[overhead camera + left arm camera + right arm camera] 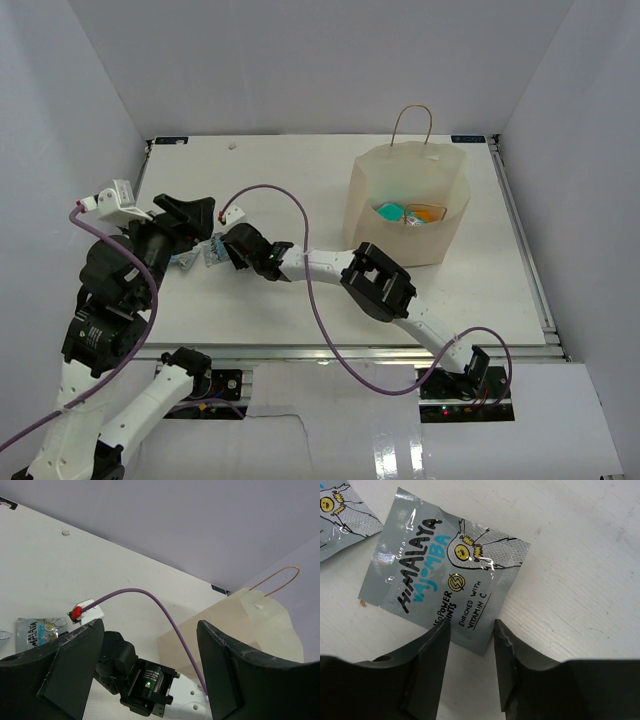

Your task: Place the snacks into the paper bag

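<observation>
Two silvery-grey snack packets lie flat at the table's left; the nearer packet (445, 575) (212, 250) fills the right wrist view, the other packet (340, 515) (183, 260) lies to its left. My right gripper (472, 630) (230, 250) is low over the table. Its jaws are narrowed but still apart, straddling the nearer packet's bottom corner. My left gripper (150, 627) (200, 222) hangs open and empty above the same spot. The paper bag (405, 215) (240, 625) stands upright at the back right, with teal and orange snacks (410, 212) inside.
The right arm's forearm (380, 285) stretches across the table in front of the bag, and a purple cable (300, 230) loops above it. White walls close in the table's left, back and right sides. The bag's loop handle (412, 125) sticks up.
</observation>
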You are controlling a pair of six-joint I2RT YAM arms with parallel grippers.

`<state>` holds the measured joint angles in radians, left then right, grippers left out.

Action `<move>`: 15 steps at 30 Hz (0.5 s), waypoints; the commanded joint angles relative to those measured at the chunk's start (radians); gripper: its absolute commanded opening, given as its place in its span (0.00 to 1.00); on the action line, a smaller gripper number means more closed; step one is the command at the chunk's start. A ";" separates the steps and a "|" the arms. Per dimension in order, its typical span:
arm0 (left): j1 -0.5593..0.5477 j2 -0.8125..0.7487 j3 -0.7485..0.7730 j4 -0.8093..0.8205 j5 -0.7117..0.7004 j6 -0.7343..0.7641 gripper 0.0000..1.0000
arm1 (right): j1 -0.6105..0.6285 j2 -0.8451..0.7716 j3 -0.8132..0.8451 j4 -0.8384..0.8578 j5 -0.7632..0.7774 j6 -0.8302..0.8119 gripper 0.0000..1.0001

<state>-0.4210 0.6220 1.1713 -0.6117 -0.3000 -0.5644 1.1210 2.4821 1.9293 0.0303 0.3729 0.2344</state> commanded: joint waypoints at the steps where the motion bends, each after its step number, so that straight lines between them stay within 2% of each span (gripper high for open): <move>1: -0.002 -0.010 -0.004 -0.020 0.021 -0.018 0.87 | -0.006 0.012 -0.070 -0.125 -0.017 0.032 0.42; 2: -0.002 -0.010 -0.004 -0.023 0.024 -0.020 0.87 | -0.009 0.009 -0.076 -0.122 -0.028 0.034 0.41; 6: -0.002 -0.010 -0.013 -0.028 0.029 -0.029 0.87 | -0.024 -0.006 -0.101 -0.107 -0.043 0.022 0.08; 15: -0.002 -0.005 -0.065 -0.028 0.038 -0.034 0.88 | -0.070 -0.080 -0.154 -0.066 -0.144 -0.020 0.08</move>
<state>-0.4210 0.6159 1.1309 -0.6281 -0.2764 -0.5926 1.0729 2.4237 1.8313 0.0734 0.2733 0.2443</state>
